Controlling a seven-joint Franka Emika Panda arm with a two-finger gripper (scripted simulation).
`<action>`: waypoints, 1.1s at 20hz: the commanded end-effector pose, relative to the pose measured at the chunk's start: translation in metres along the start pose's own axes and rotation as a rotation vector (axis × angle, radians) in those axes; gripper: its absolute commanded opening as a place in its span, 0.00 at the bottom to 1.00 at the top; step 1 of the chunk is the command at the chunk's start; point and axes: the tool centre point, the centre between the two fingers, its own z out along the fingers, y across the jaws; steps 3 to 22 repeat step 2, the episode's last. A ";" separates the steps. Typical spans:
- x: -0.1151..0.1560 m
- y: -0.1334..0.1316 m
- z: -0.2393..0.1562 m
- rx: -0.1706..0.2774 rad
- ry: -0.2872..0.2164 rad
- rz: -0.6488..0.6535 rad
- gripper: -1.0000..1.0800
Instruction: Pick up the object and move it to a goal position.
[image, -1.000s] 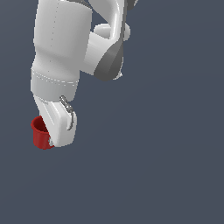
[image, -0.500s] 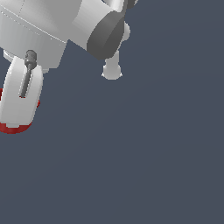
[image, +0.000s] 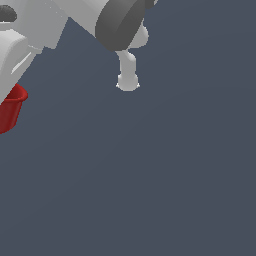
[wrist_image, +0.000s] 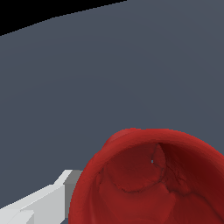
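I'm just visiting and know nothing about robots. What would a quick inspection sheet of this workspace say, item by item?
Surface: plain dark grey-blue floor, unmarked.
Job's things: one glossy red cup at the exterior view's left edge, partly hidden by the arm; the wrist view looks into its open mouth, and it seems empty.
Clutter: nothing seen.
Grippers: one white finger shows beside the cup in the wrist view; the other finger is out of sight, so open or shut cannot be told.
Cables: nothing seen.
Surroundings: the white arm with a dark grey joint fills the exterior view's upper left; a small white part hangs below the joint; black beyond the floor's edge in the wrist view.
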 end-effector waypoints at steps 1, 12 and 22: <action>0.004 0.000 -0.004 -0.002 0.008 0.009 0.00; 0.004 0.000 -0.004 -0.002 0.008 0.009 0.00; 0.004 0.000 -0.004 -0.002 0.008 0.009 0.00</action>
